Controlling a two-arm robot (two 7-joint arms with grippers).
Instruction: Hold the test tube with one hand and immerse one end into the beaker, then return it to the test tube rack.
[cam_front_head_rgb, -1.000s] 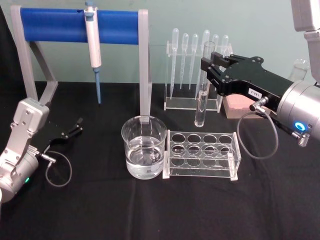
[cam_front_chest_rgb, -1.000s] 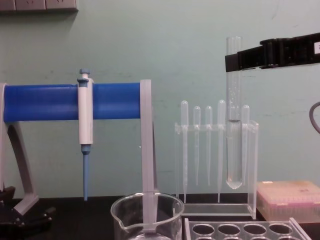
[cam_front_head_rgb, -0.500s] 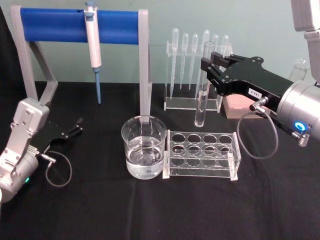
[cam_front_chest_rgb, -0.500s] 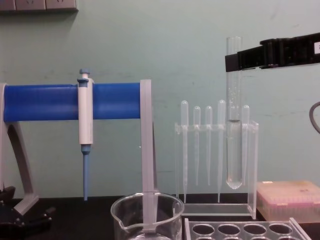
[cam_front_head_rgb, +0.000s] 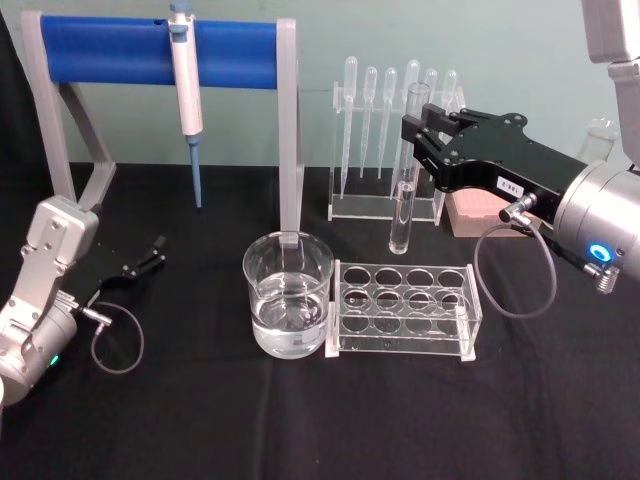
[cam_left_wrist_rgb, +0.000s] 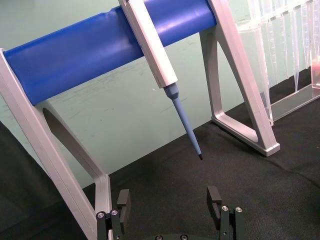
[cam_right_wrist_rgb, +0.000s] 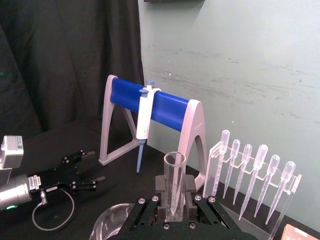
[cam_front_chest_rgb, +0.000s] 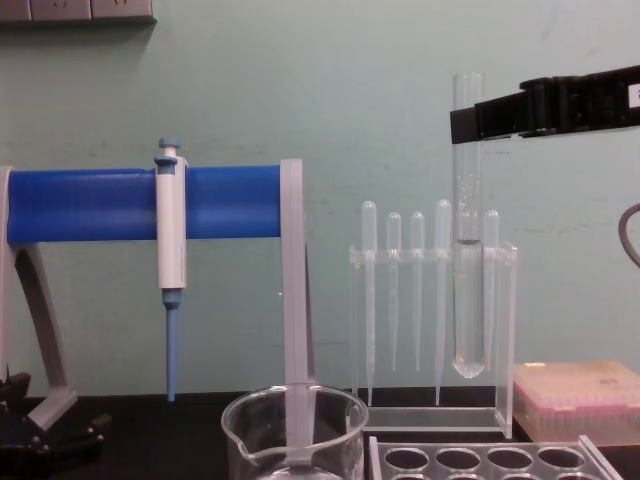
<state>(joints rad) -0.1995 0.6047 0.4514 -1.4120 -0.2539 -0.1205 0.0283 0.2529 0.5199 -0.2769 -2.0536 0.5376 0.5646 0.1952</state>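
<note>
The tube (cam_front_head_rgb: 402, 215) hangs upright in the air, clamped near its open rim by the right claw (cam_front_head_rgb: 412, 140), which reaches in from the right at the same height. Most of the tube's length hangs below the claw, with clear liquid in its lower part, and its rounded bottom is clear of the surface (cam_front_head_rgb: 200, 420). From the chest view the tube (cam_front_chest_rgb: 467, 250) shows in front of the bulb pipettes (cam_front_chest_rgb: 417, 290) in their clear holder (cam_front_chest_rgb: 508, 340), its bottom above the holder's base. From the right wrist view the claw's fingers press both sides of the tube (cam_right_wrist_rgb: 174, 175).

In front of the tube stands the rack (cam_front_head_rgb: 405, 305), its holes open. The beaker (cam_front_head_rgb: 288, 295), partly filled with clear liquid, stands just beside the rack on its left, so it lies to the left of the tube and nearer the robot. A pink box (cam_front_head_rgb: 470, 210) lies under the right arm. The grey leg of the blue stand (cam_front_head_rgb: 130, 50) rises behind the beaker, and a white-and-blue pipette (cam_front_head_rgb: 186, 90) hangs from its bar.

The left claw (cam_front_head_rgb: 150, 255) rests low at the left, its fingers (cam_left_wrist_rgb: 214, 197) apart and holding nothing.
</note>
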